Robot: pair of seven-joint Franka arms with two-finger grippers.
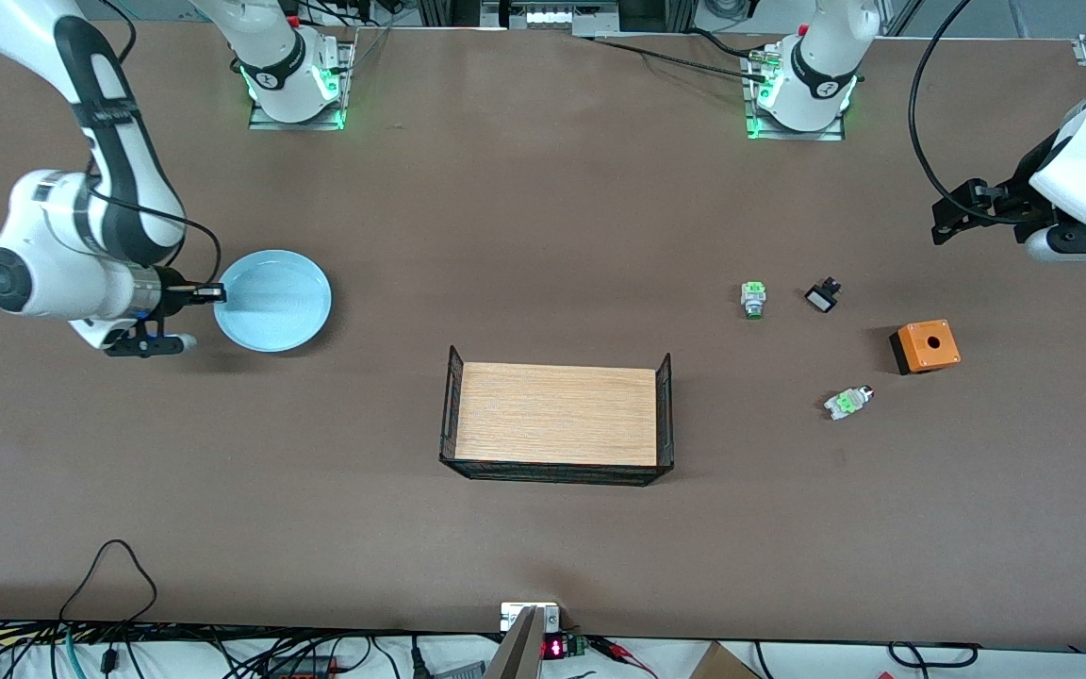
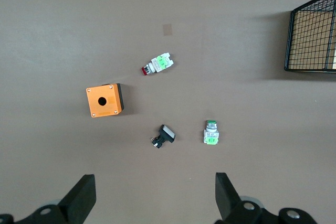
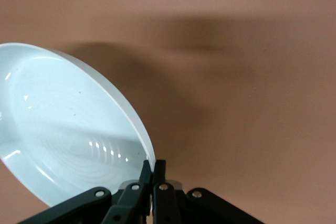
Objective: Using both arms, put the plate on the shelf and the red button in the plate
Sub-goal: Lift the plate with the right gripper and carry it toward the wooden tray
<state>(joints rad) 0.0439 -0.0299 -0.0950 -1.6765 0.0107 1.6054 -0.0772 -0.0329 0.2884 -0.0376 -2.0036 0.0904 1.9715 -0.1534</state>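
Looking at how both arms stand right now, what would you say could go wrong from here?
1. The right gripper pinches only the thin rim of the plate, so the plate may tip or slip when lifted.
2. The red button lies near a similar green-ended switch; the open left gripper, hovering above both, might pick the wrong one.
3. The wire-sided tray has raised ends that the plate could catch on.
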